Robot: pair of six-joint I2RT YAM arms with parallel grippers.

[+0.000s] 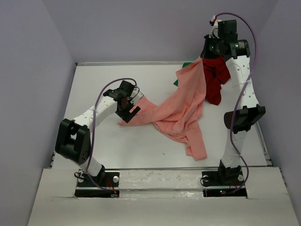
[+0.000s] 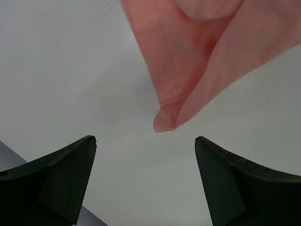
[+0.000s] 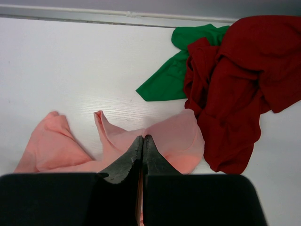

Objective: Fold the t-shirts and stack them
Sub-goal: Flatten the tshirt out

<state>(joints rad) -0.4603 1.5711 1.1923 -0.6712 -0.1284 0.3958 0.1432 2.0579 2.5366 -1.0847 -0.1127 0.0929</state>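
The right arm's fingers [image 3: 127, 157] pinch one corner of the pink shirt [image 1: 183, 106], holding it up off the counter [image 1: 117, 80] to spread it, with the red shirt [image 1: 217, 82] and the green shirt [image 3: 164, 80] heaped just behind it, while the left arm's fingers [image 2: 61, 174] gape wide just beside its low corner, probably to grab it.

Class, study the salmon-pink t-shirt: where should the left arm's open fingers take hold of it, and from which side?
Probably its folded corner, lying on the table just ahead of the left gripper. The salmon-pink t-shirt narrows to a tip pointing at the open fingers, so come straight in, low; the right gripper holds the other end up.
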